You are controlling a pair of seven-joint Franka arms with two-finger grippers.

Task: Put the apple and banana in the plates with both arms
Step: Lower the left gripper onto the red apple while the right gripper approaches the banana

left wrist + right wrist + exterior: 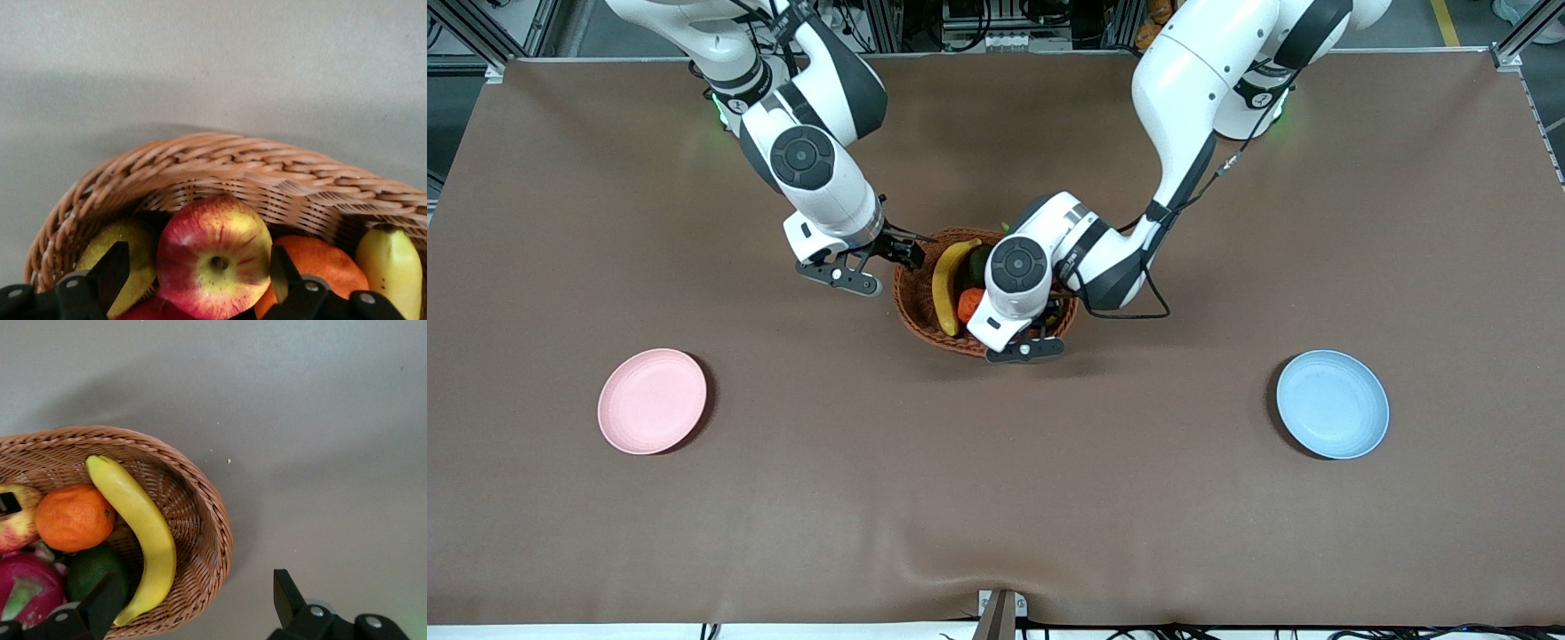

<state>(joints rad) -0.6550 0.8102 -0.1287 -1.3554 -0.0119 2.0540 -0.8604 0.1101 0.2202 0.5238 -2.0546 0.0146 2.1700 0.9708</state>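
The apple (213, 257) lies in the wicker basket (911, 311) at mid-table, hidden under the left hand in the front view. My left gripper (198, 273) is open and low in the basket, one finger on each side of the apple. The banana (947, 284) lies along the basket's wall toward the right arm's end and also shows in the right wrist view (140, 527). My right gripper (907, 253) is open over that rim, beside the banana's end. The pink plate (652, 400) and the blue plate (1332, 404) lie empty, nearer the front camera.
The basket also holds a ridged orange fruit (73, 518), a magenta dragon fruit (27, 587), a dark green fruit (93, 570) and a yellow-green fruit (123, 257). The pink plate is toward the right arm's end, the blue one toward the left arm's end.
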